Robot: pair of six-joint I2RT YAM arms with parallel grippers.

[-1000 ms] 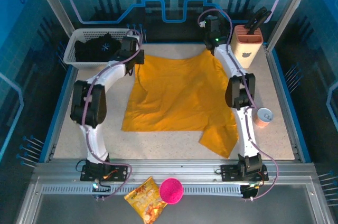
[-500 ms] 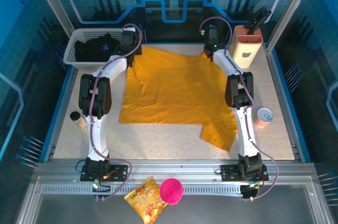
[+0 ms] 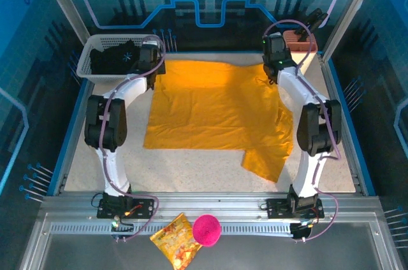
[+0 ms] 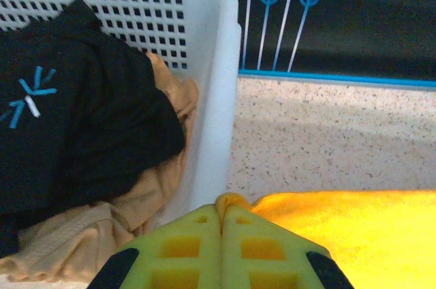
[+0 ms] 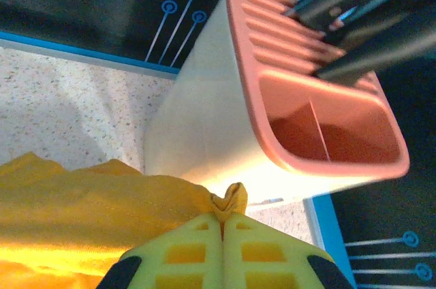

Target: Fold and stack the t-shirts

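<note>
Mustard tee [image 3: 213,107]: spread flat on the table [image 3: 197,165], held at its two far corners. A loose flap trails off its near right side.
Left gripper [image 4: 221,213]: jaws pressed together on a small fold of the tee's far left corner, just beside the basket [image 4: 219,91].
Right gripper [image 5: 223,218]: jaws closed on a puckered nub of the far right corner, close under the utensil holder [image 5: 204,118].
Step in hand: judged to be pulling the tee square and taut before the first fold.
Doing it well: both corners should travel together at one height, so the far hem runs straight. An uneven pull would skew the cloth. Each pinch is thin and at the very edge, so a sharp tug could slip it free. The left arm needs room from the basket wall and the right arm from the holder.
Black tee [image 4: 75,118]: bunched in the basket with a pale blue and white starburst print. It is not yet folded and lies over a tan cloth [image 4: 95,238].
Cloth: soft, matte knit that drapes limp and creases easily, with faint ripples across the middle.
Basket material: white rigid plastic with a grid of small holes and rounded corners.
Holder material: smooth cream body with a ribbed salmon top and dark handles standing in its slots.
Table surface: pale speckled stone look, flat and hard.
Finger pads [image 4: 180,248]: yellow-green with square recesses.
Near rail: a crinkly snack bag [image 3: 175,242] and a pink cup [image 3: 206,229] lie well apart from the work.
</note>
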